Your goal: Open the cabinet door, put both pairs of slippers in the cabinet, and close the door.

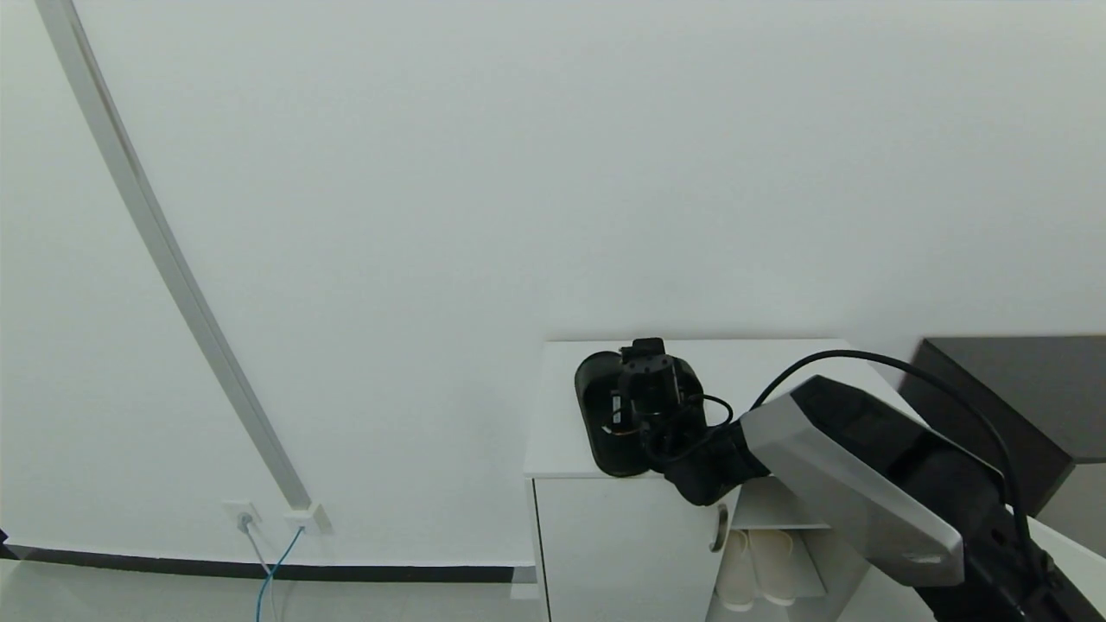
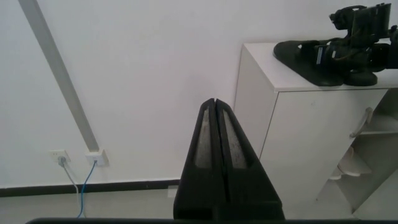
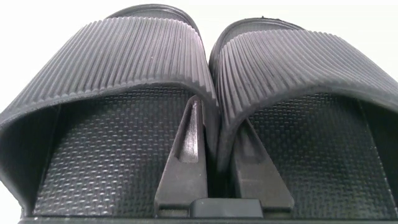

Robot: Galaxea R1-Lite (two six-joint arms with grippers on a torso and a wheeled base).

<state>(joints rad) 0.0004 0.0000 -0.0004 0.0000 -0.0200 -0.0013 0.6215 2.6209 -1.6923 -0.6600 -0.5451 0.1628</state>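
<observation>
The white cabinet [image 1: 622, 544] is the biggest thing here. Its left panel is closed, and the compartment beside it stands open, showing shelves. The right arm [image 1: 864, 466] comes in from the lower right and slopes up over the cabinet's front edge, with its wrist angled onto the top.

The black slippers [image 1: 596, 415] lie on that top, the 2 side by side and touching, near the front edge. They look like moulded rubber or foam slides: light, bendy and ribbed across the straps, with a textured footbed. They should give under a squeeze rather than slip or break. The handiest hold for lifting both at once is the 2 inner strap walls where they meet.

The white slippers [image 1: 760, 566], the other pair, already sit on a lower shelf in the open compartment.

The right gripper [image 3: 217, 118] has 1 finger pushed into each black slipper under the straps. The adjoining inner walls are pinched between the 2 fingers, though I cannot judge from this close how firm the squeeze is.

The left gripper [image 2: 215, 109] hangs out to the left of the cabinet, well apart from it. It faces the wall, its fingers pressed flat together on nothing.
</observation>
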